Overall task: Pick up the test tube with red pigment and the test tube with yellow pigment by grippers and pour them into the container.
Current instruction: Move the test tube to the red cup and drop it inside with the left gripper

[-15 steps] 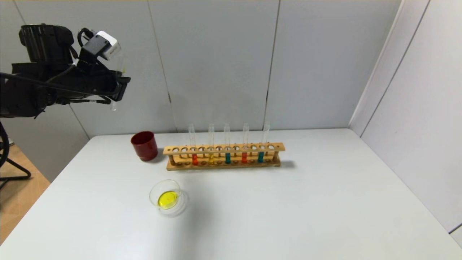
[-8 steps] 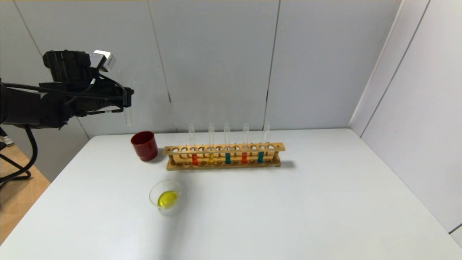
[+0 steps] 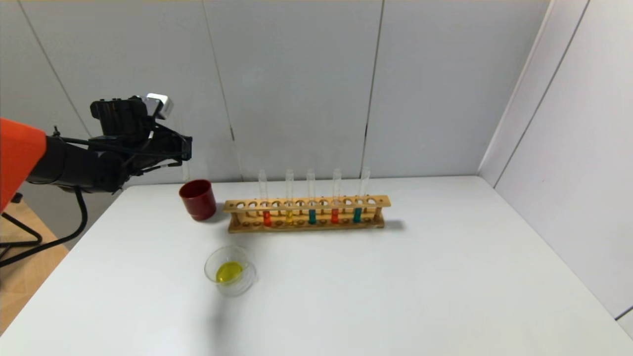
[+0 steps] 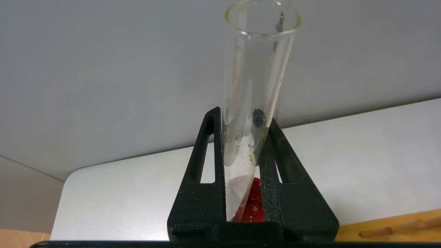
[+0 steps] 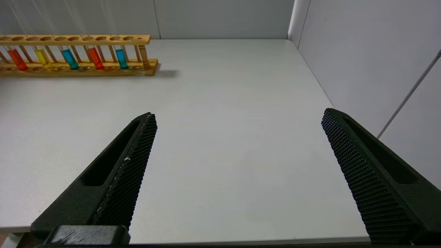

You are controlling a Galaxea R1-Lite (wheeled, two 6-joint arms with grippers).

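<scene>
My left gripper (image 3: 184, 150) is shut on an empty clear test tube (image 4: 256, 79) with yellowish traces at its rim, held upright above the dark red cup (image 3: 198, 199). The cup shows between the fingers in the left wrist view (image 4: 257, 206). The container (image 3: 213, 259), a clear glass dish, holds a pool of yellow liquid on the table's front left. In the wooden rack (image 3: 306, 203) stand two tubes with red pigment (image 3: 267, 217) (image 3: 335, 215) and one with yellow pigment (image 3: 289, 216). My right gripper (image 5: 238, 113) is open and empty over the table's right side, out of the head view.
Two teal-liquid tubes (image 3: 312, 216) (image 3: 357, 214) also stand in the rack. The rack shows far off in the right wrist view (image 5: 79, 39). Grey wall panels close the table at the back and right. The table's left edge drops to a wooden floor.
My left arm has come down and to the right, from high at the left to just above the red cup. The held tube has turned from tilted to upright.
</scene>
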